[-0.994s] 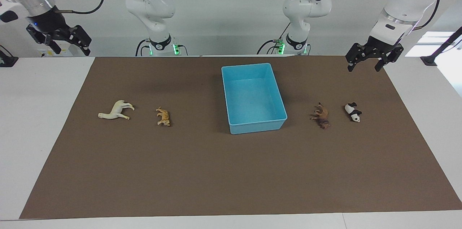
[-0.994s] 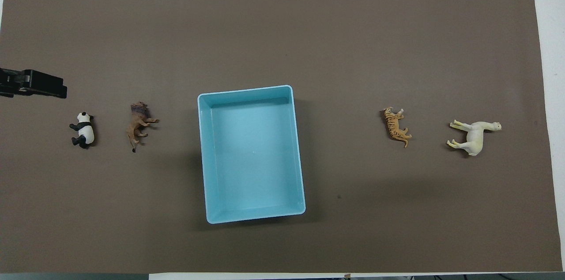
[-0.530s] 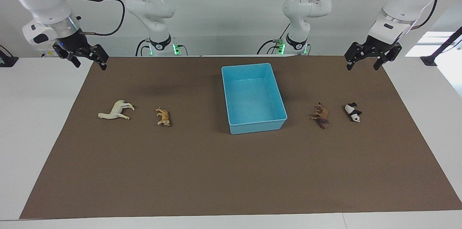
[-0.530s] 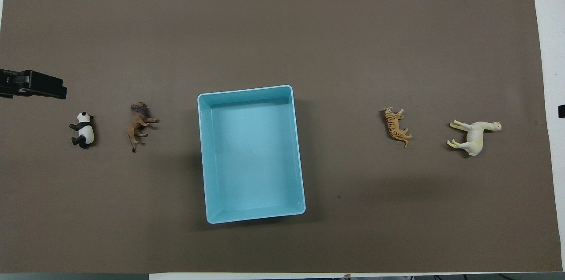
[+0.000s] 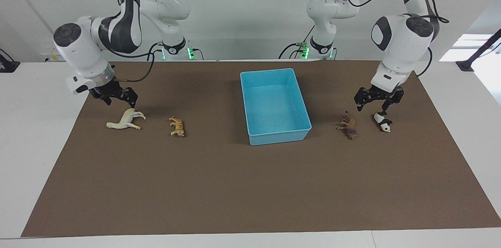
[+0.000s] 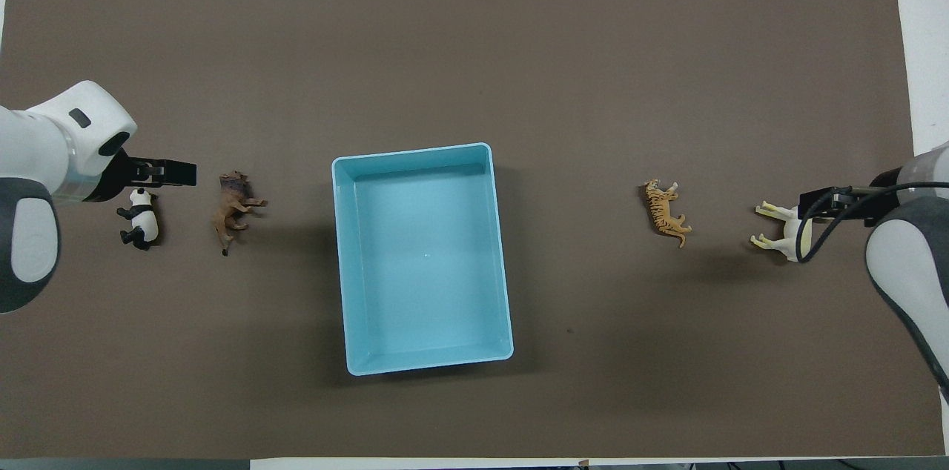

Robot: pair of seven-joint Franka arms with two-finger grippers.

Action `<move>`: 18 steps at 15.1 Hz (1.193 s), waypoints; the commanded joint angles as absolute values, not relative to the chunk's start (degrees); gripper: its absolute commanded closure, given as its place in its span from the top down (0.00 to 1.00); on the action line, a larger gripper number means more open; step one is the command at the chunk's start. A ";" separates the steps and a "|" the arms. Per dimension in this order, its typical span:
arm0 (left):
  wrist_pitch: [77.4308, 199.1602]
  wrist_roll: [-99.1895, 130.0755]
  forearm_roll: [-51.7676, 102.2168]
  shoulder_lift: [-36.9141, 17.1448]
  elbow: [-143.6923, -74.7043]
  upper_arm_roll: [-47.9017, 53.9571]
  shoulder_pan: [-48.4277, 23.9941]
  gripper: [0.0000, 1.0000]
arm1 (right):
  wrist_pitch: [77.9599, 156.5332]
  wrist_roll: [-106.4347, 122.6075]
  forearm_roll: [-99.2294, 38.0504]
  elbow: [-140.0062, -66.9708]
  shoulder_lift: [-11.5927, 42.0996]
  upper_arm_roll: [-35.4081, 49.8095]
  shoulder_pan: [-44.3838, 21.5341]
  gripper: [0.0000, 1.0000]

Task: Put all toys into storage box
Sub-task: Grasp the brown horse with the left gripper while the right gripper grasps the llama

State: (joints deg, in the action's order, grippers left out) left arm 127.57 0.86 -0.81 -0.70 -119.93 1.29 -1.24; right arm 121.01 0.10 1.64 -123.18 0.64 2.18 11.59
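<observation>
Four toy animals lie on the brown tabletop (image 5: 250, 185) either side of an empty blue storage box (image 5: 275, 105): horse (image 5: 126, 119) and tiger (image 5: 177, 126) toward the right arm's end, lion (image 5: 348, 125) and panda (image 5: 382, 121) toward the left arm's. The right gripper (image 5: 116, 99) hangs open and empty just over the horse. The left gripper (image 5: 375, 102), equally open and empty, hangs past the panda, toward the lion.

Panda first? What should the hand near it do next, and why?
Probably move on toward the lion. The left hand is open, past the panda toward the lion, not yet touching it. The panda lies on the mat, and the box holds no toys.
</observation>
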 commanded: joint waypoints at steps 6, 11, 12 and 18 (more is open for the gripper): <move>143.08 9.30 -0.53 -10.71 -122.08 1.67 -1.32 1.00 | 130.78 -0.79 2.02 -122.78 7.91 2.11 11.69 1.00; 143.79 12.57 -0.61 -12.83 -123.04 1.67 -2.90 1.00 | 128.93 1.57 2.11 -123.75 7.47 2.02 13.27 1.00; 143.88 12.57 -0.62 -13.01 -123.66 1.67 -2.99 1.00 | 129.28 2.45 2.11 -124.45 7.30 2.02 13.36 1.00; 145.02 11.78 -0.62 -13.18 -125.25 1.67 -2.99 0.36 | 133.40 3.51 7.02 -128.66 6.24 2.02 13.36 1.00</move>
State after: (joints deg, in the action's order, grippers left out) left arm 143.39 11.72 -0.79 -13.59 -123.92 2.19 -2.51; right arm 130.39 1.77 4.91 -125.45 7.98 1.65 12.67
